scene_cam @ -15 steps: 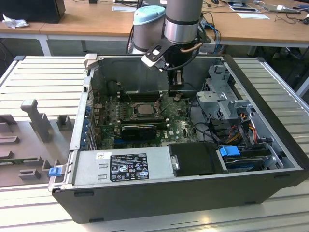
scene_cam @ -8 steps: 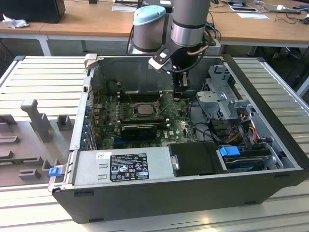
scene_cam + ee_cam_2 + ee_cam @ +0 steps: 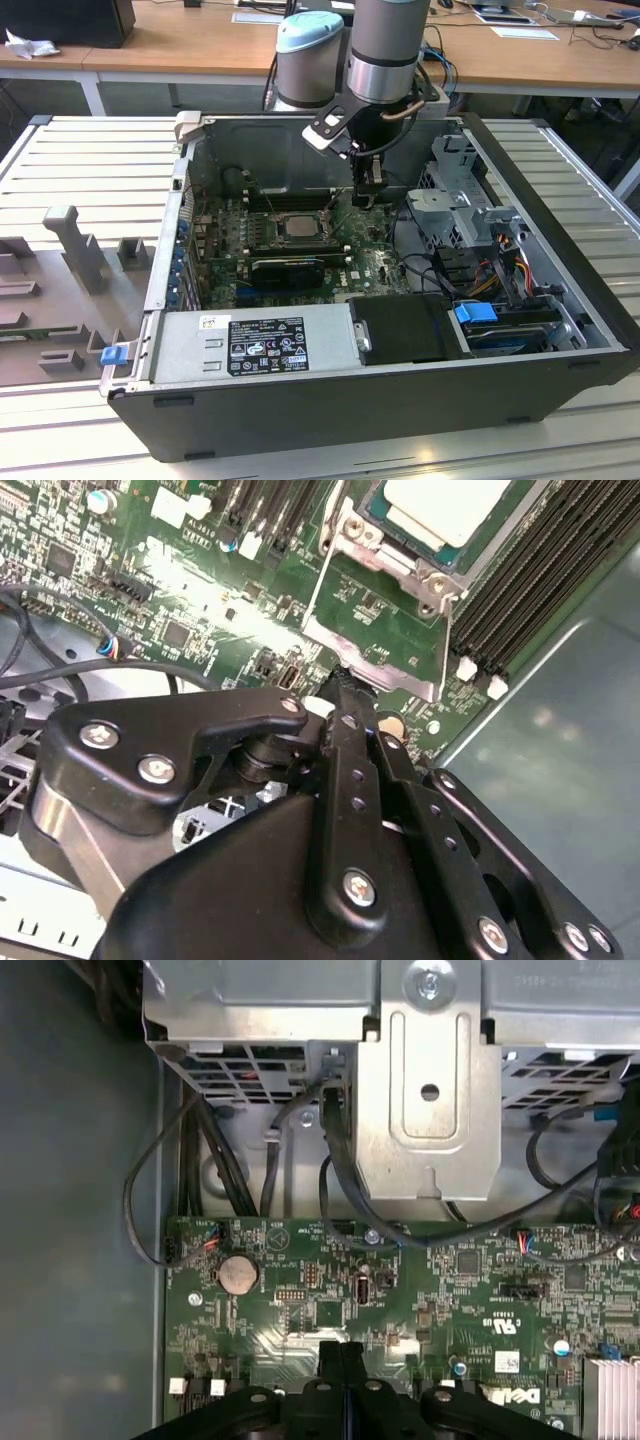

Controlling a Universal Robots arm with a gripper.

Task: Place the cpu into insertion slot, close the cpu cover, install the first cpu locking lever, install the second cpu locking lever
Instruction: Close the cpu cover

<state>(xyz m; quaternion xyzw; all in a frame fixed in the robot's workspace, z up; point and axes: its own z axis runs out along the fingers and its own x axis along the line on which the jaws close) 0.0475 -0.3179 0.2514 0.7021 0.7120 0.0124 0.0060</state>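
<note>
Slatted grey metal tabletop [image 3: 90, 160] carries the open black computer case [image 3: 400, 400], with wooden desks behind it. You'll find everything that matters inside that case, taken from the exterior view's left.

Farthest from your claw, in the case's near corner, lies the silver box-shaped power supply [image 3: 250, 345] with its black label. The green motherboard [image 3: 375, 265] covers the floor beyond it.

On the board, just to the exterior view's left of the claw, sits the insertion slot [image 3: 322, 228], a square dark socket with a silvery rim. The cpu [image 3: 297, 226], a small flat square chip with a pale metal top, lies inside that slot. In the second wrist view the cpu [image 3: 440, 505] rests flat in the socket ahead of the fingertips. The cpu cover [image 3: 410, 685], a thin silvery frame, is lifted off it on the side nearer the claw, and green board shows through its cut-out.

Your black two-fingered gripper [image 3: 368, 198] hangs over the board beside the socket. In both wrist views its fingers [image 3: 345, 720] are pressed together tip to tip [image 3: 340, 1355].

Past the claw on the exterior view's right, the case holds a flat black box [image 3: 405, 328], a silvery perforated drive cage [image 3: 460, 200] and a bundle of coloured cables [image 3: 500, 265]. In the first wrist view a round silver coin battery [image 3: 238, 1274] sits on the board ahead of the claw.
</note>
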